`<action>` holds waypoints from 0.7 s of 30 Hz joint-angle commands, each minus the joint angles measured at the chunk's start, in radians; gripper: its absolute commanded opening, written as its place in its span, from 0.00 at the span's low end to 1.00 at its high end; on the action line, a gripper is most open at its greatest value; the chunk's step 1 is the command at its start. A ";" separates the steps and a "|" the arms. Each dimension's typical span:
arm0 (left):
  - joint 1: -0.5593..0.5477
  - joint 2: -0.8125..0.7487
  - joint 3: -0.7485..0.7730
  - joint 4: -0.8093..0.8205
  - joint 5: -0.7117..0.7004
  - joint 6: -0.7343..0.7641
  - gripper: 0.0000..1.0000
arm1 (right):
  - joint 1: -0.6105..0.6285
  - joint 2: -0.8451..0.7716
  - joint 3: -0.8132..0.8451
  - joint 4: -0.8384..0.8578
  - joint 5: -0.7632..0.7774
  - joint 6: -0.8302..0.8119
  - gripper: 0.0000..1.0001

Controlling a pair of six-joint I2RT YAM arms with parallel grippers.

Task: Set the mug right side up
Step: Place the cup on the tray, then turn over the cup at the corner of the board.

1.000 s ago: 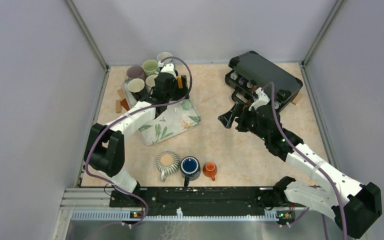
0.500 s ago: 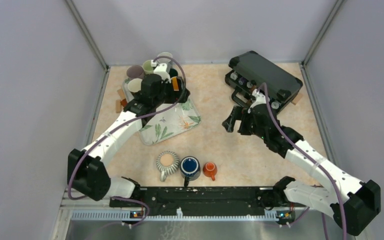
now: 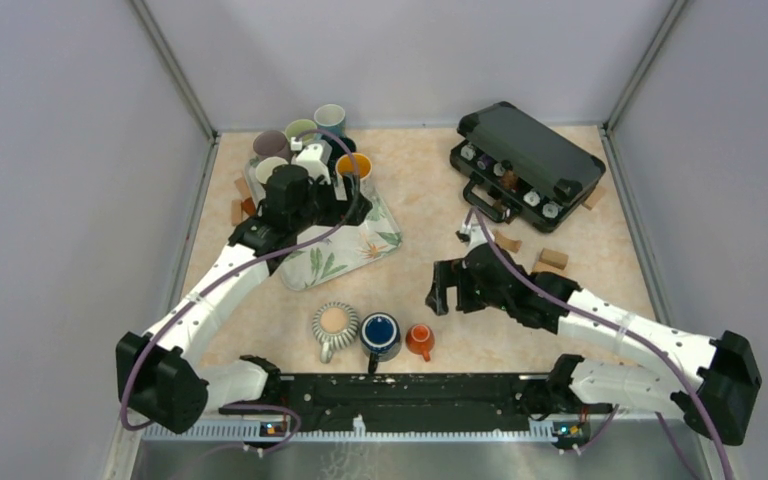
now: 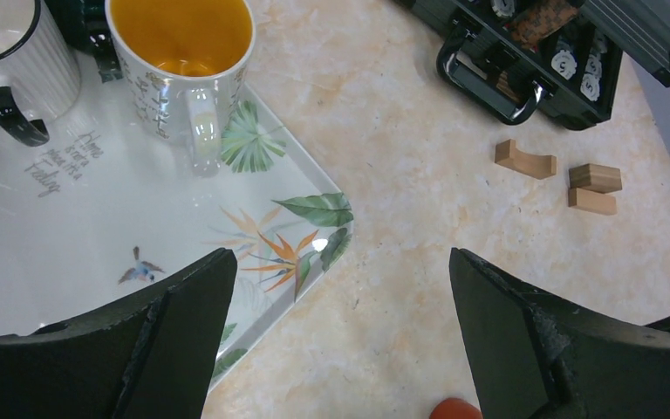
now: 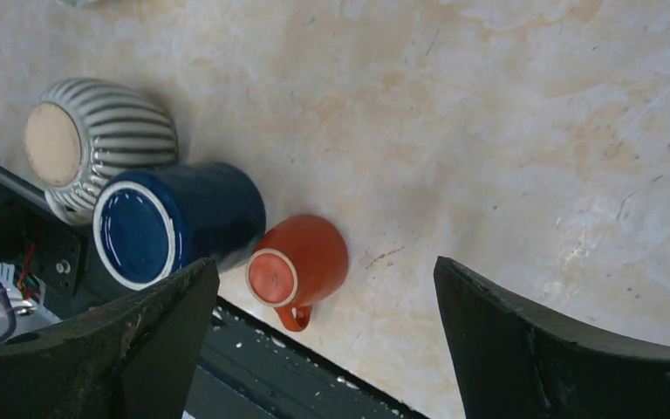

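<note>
Mugs base-up in a row below the right gripper (image 5: pixel 324 266): orange mug (image 5: pixel 301 253) between its empty, wide-spread fingers, blue mug (image 5: pixel 183 218) and striped mug (image 5: pixel 105 144) off past one finger. Over the tray (image 4: pixel 96 227) corner, left gripper (image 4: pixel 340 257) likewise gaping and empty. Script on tray: "Home" and "Feeling" legible, rest unclear.

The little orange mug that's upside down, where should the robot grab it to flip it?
Probably the round body of the small orange ceramic mug, near its upturned base, coming down from the open far side. Its handle points at the near rail, and the dark blue mug crowds its left. The open right gripper is closest.
</note>
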 commanded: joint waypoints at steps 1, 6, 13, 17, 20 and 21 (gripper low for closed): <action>0.025 -0.047 -0.008 0.005 0.025 -0.002 0.98 | 0.094 0.025 -0.027 -0.033 0.085 0.052 0.90; 0.041 -0.049 -0.012 0.005 0.056 -0.009 0.98 | 0.191 0.070 -0.023 -0.056 0.111 0.103 0.77; 0.056 -0.056 -0.024 0.014 0.076 -0.017 0.98 | 0.295 0.168 0.006 -0.060 0.127 0.144 0.60; 0.067 -0.063 -0.032 0.017 0.084 -0.019 0.98 | 0.329 0.232 0.028 -0.064 0.120 0.149 0.56; 0.077 -0.063 -0.037 0.018 0.093 -0.022 0.98 | 0.343 0.270 0.044 -0.053 0.114 0.150 0.53; 0.078 -0.064 -0.038 0.020 0.096 -0.022 0.98 | 0.347 0.283 0.052 -0.052 0.113 0.153 0.53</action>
